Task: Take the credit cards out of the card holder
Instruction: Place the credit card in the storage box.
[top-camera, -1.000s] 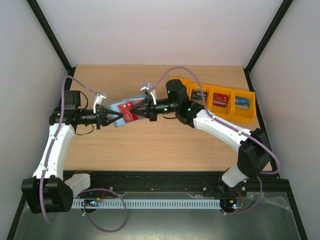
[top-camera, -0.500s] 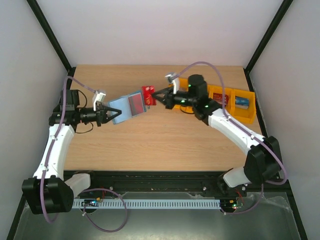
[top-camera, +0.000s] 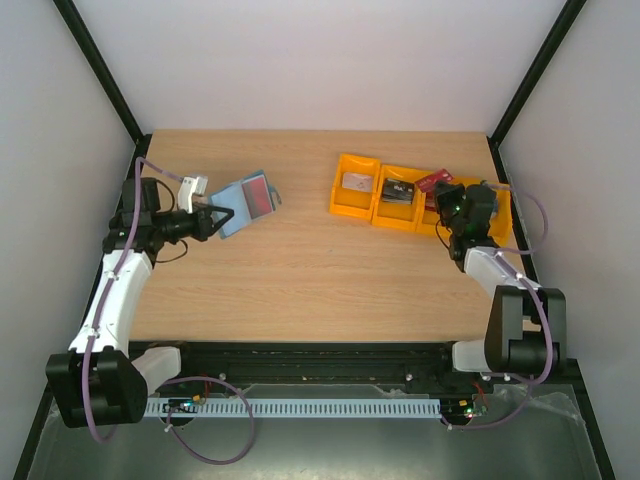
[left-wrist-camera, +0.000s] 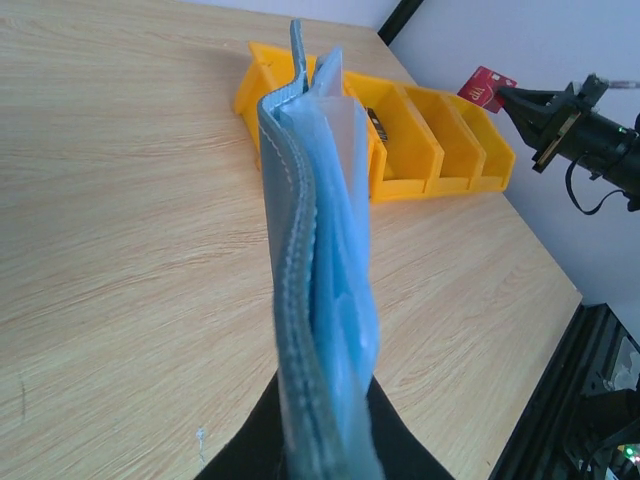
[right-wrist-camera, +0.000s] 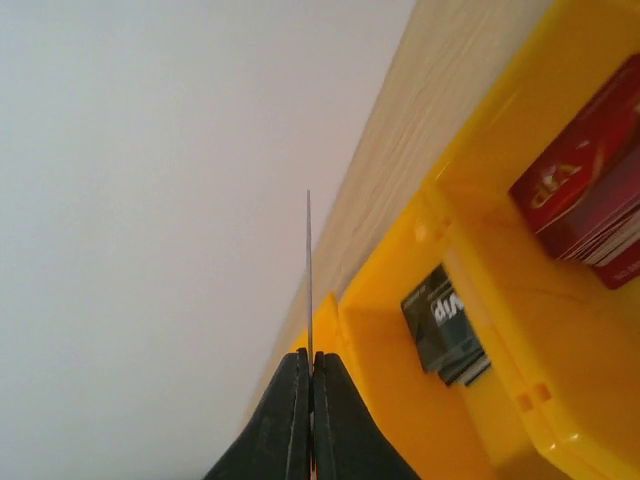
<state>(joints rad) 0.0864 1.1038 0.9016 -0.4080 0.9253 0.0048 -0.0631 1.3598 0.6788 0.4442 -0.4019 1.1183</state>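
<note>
Left pincer (top-camera: 213, 219) is pressed onto the card holder (top-camera: 246, 199), holding it on edge above the bench (top-camera: 300, 280) at left. Step in hand: binning an extracted card. Right pincer (top-camera: 445, 191) pinches a red card (top-camera: 432, 181) edge-on above the bins (top-camera: 352, 209). Next: lower it into a bin, then release.

The card holder (left-wrist-camera: 315, 300) runs off the left wrist view's bottom edge.

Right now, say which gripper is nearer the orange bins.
Right. The right gripper holds a red card above the bins; the left gripper is far left, gripping the card holder.
</note>
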